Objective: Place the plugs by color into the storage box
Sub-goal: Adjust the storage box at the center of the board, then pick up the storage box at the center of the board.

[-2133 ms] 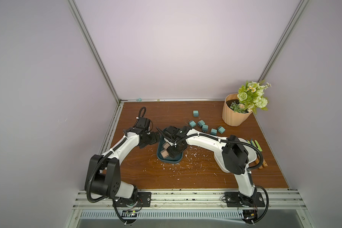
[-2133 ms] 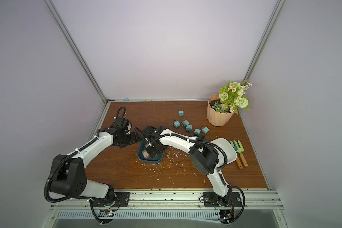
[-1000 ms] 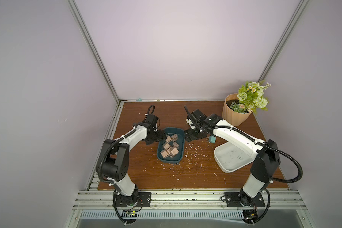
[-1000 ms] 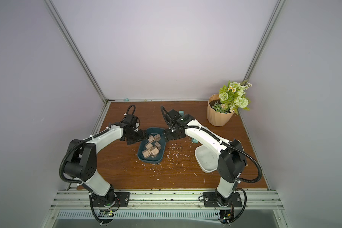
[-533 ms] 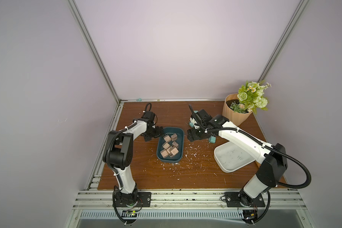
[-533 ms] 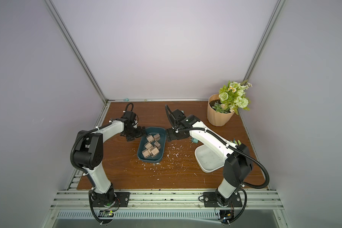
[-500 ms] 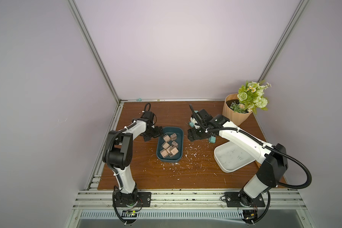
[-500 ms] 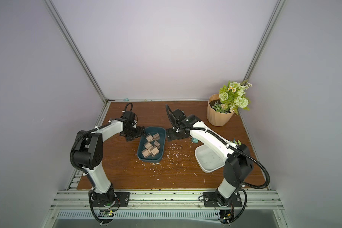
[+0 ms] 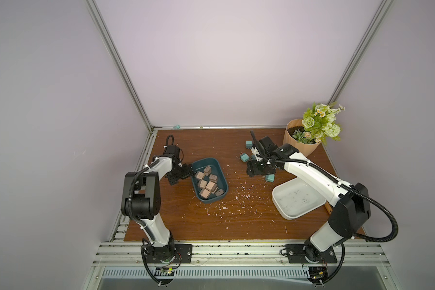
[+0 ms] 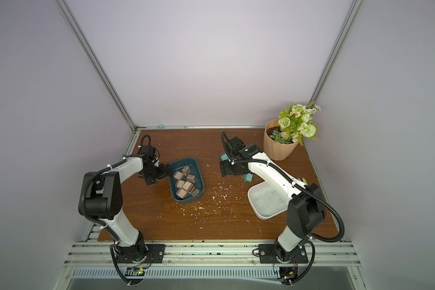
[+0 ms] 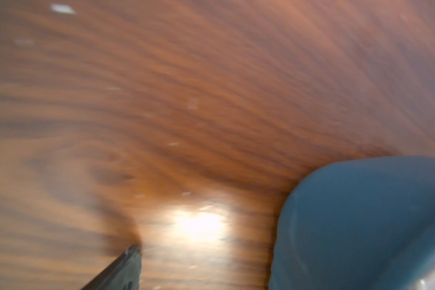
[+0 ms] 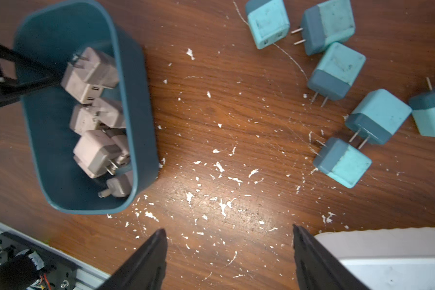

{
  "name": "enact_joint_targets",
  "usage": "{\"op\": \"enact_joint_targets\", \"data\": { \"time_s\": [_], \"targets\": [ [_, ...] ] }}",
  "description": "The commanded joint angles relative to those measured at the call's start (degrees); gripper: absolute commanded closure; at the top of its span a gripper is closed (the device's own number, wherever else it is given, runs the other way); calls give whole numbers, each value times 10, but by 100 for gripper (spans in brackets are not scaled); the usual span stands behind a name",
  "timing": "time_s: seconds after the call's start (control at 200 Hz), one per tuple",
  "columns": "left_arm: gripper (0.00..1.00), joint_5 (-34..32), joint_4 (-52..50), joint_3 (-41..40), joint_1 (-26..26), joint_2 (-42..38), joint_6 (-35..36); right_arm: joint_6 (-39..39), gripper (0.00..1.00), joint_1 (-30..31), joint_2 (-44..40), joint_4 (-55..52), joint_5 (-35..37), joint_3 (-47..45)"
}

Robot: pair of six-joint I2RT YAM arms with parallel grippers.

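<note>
The brown table [image 9: 236, 226] holds it all. A moment ago both arms were bunched over the blue box [image 12: 138, 105] in the middle. Now the right arm [image 9: 309, 173] has swung off to the far right. The left arm [image 9: 158, 163] has slid to the left side of the blue box. With the right arm out of the way, the white box [image 9: 296, 200] shows at the near right. No plug is in it.

Seven pink plugs [image 9: 210, 186] lie in the blue box. The teal plugs [image 12: 337, 72] are all out on the table at the far right. So I think pink is done and teal comes next, most likely into the white box.

The right pincer [image 12: 229, 229] has its fingers spread apart with nothing between them. It hangs well above bare table, near the teal plugs but not touching them.

The left pincer [image 9: 185, 172] is spread wide too and grips no plug. It sits at the blue box's left rim. I cannot tell if it touches the box.

Tiny white scraps [image 12: 224, 203] dot the wood between the boxes.
</note>
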Motion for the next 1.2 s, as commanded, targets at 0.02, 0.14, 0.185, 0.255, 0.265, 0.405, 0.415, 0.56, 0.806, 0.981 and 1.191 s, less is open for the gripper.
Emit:
{"op": "enact_joint_targets", "data": {
  "time_s": [0.02,0.14,0.185,0.255,0.265,0.405,0.415,0.56,0.806,0.981,1.191],
  "targets": [
    [2,1,-23,4,16,-23,14,-10,18,-30,-35,-22,-1,-17],
    [1,15,-27,17,16,-44,2,-12,18,-60,-51,-30,5,-48],
    [1,21,-29,21,16,-51,-4,-12,18,-73,-61,-32,8,-62],
    [1,32,-28,24,16,-63,-15,-13,18,-97,-75,-35,8,-85],
    [1,32,-29,24,15,-64,-17,-13,18,-101,-78,-35,9,-89],
    [1,40,-29,18,14,-86,-25,-14,18,-153,-102,-25,-10,-145],
    [1,41,-29,17,14,-86,-25,-13,18,-157,-104,-23,-13,-149],
    [1,39,-30,-5,11,-96,-19,-6,20,-188,-108,31,-66,-204],
    [1,36,-29,-38,9,-118,-21,8,31,-188,-60,101,-86,-228],
    [1,36,-29,-51,9,-131,-21,13,43,-188,-31,120,-80,-233],
    [1,33,-29,-65,9,-147,-20,18,66,-188,-29,119,-75,-254]
  ]
}}
